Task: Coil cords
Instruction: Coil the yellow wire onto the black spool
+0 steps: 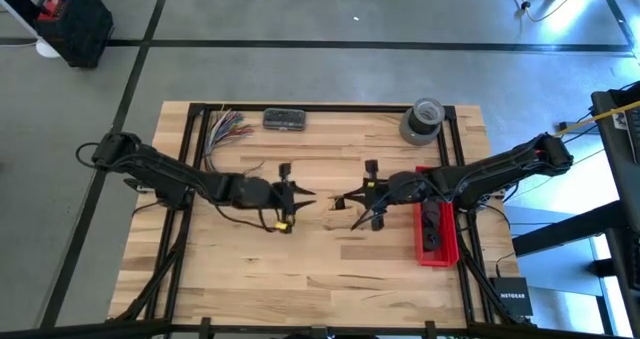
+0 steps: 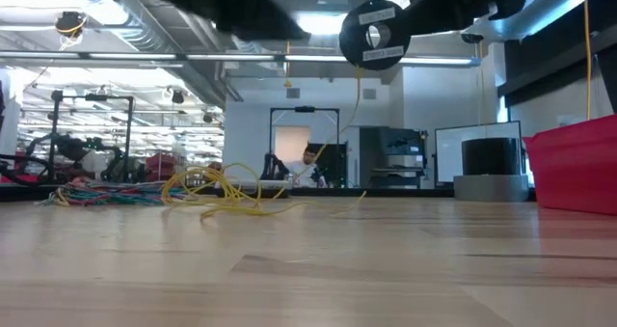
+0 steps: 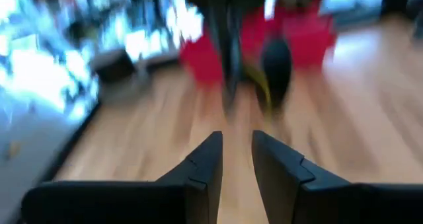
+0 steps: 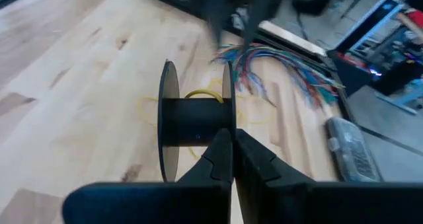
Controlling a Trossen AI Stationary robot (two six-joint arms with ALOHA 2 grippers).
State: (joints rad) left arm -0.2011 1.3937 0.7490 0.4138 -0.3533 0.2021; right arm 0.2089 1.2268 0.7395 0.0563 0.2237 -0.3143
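**Spool up, cord trailing**

We're over the middle of the pale butcher-block wooden table (image 1: pixel 300 269), and both arms are in play. The right gripper (image 4: pixel 232 139) has its fingers pinched tight on the black plastic spool (image 4: pixel 195 121), 1 bobbin with 2 flat round flanges, held clear of the wood. The left gripper (image 3: pixel 236 148) sits opposite, close to the spool, jaws parted a little with nothing visibly between them.

The thin yellow cord (image 2: pixel 227 194) lies in a loose tangle on the table near the left gripper, and 1 strand seems to climb from it towards the raised spool. We can't count the strands in that heap: 1 long cord or several, it's too fine to tell.

We judge it very light, limp and springless, so it will sag, snag on itself and slip from a loose pinch. Best taken by a single strand just clear of the tangle, fingertips fully closed.

Elsewhere: 1 bundle of multicoloured wires (image 1: pixel 226 125) at the far edge, 1 grey tape roll (image 1: pixel 423 120), 1 red plastic bin (image 1: pixel 437 254).
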